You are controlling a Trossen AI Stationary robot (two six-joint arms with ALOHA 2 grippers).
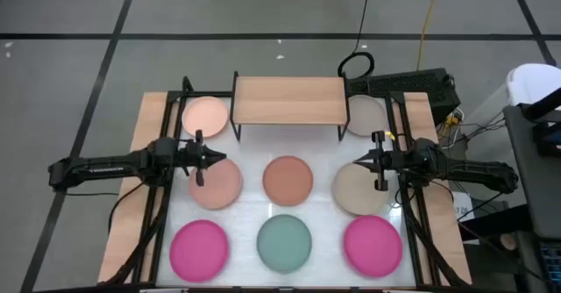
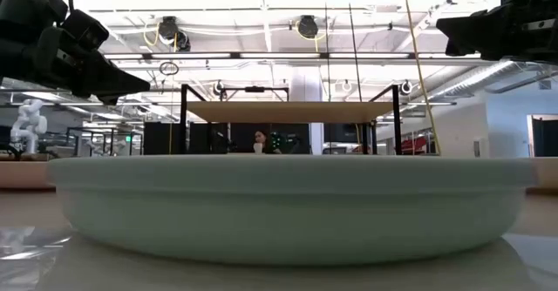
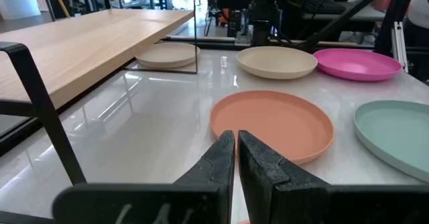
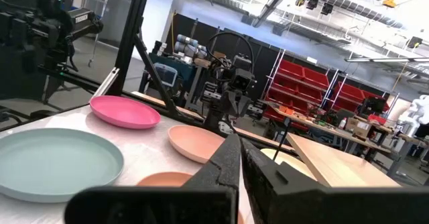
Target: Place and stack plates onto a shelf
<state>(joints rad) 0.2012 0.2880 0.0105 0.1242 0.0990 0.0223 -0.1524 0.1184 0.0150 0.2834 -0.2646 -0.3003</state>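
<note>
Several round plates lie flat on the white table. At the front are a magenta plate [image 1: 199, 247], a teal plate [image 1: 284, 242] and a second magenta plate [image 1: 372, 245]. Behind them lie a pink plate [image 1: 215, 183], a terracotta plate [image 1: 288, 179] and a beige plate [image 1: 359, 189]. A peach plate [image 1: 207, 116] and another beige plate [image 1: 364, 116] flank the shelf [image 1: 289, 100], which stands on black legs at the far middle. My left gripper [image 1: 221, 158] hovers shut over the pink plate. My right gripper [image 1: 358, 163] hovers shut over the beige plate. Neither holds anything.
Black frame rails [image 1: 158, 205] run along both sides of the table beside the arms. In the low view the teal plate [image 2: 288, 204] fills the foreground, with the shelf [image 2: 288, 110] behind it. The white table [image 1: 254, 144] lies bare between the shelf's legs and the middle row of plates.
</note>
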